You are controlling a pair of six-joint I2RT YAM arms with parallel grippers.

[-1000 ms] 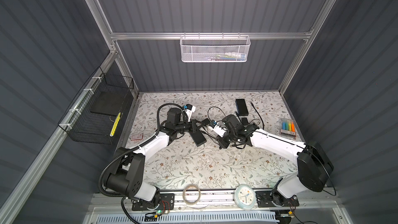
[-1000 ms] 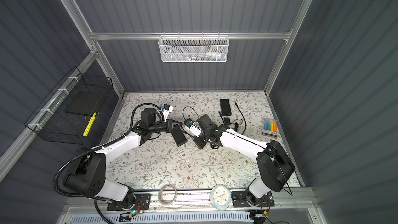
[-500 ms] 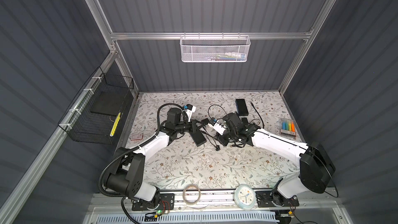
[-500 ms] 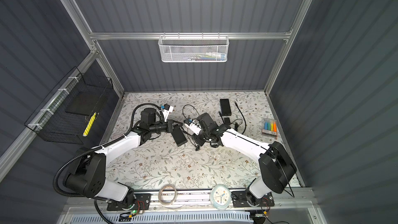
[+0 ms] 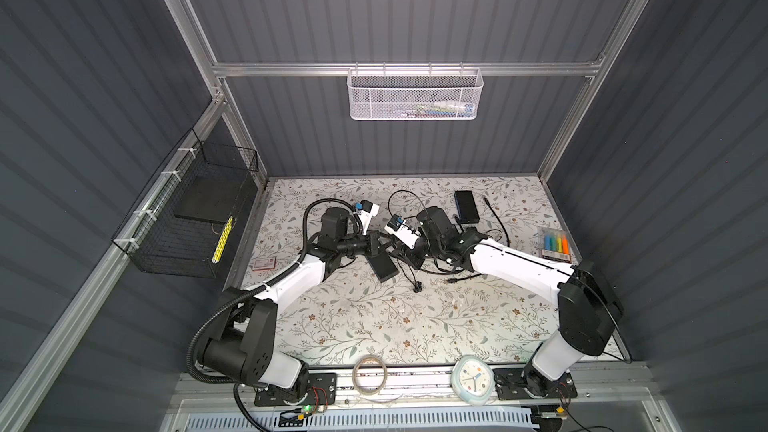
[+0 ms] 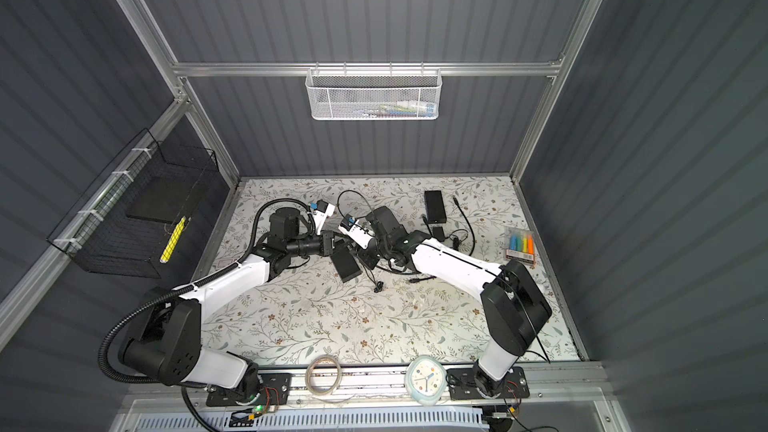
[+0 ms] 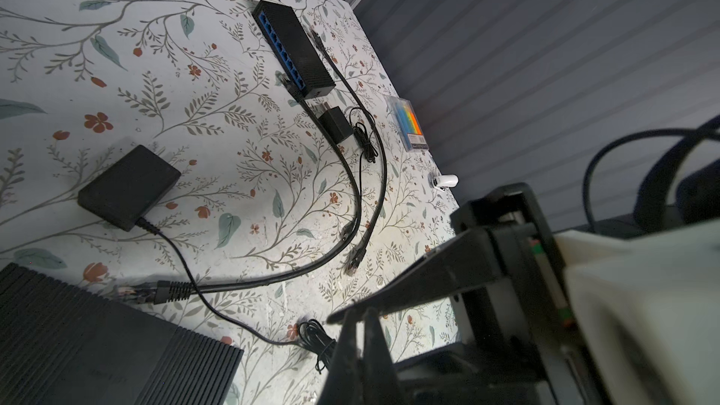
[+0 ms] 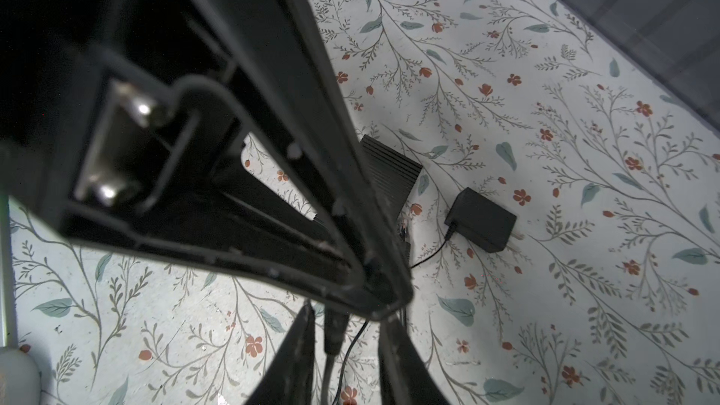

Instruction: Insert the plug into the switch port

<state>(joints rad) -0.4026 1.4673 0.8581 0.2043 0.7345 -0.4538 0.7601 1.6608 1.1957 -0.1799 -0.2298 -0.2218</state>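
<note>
Left wrist view shows the plug point(image 7: 134, 292) lying on the bench point(image 7: 241, 173) with its clear tip right at the long edge of the ribbed switch point(image 7: 97, 344); whether it sits in a port cannot be told. Its cable point(image 7: 241, 285) curves away over the bench towards a blue-port switch point(image 7: 294, 52) near the back edge, right of the middle. An adapter point(image 7: 128, 185) lies just beside the ribbed switch, and its thin cord point(image 7: 177, 255) crosses the cable and ends in a small coil. Left fingers point(image 7: 350, 344) are pressed together with nothing seen between them, their tips close to one of the right fingers. Right wrist view shows the right fingers point(image 8: 300, 360) narrowly apart, straddling the cable without visibly pinching it. Both top views place the switch point(image 5: 382, 270) around the middle of the bench, a little towards the back, with both arms' tips meeting at its back end. Markers point(image 5: 555, 243) lie at the right edge and a small card point(image 5: 265, 263) near the left edge
</note>
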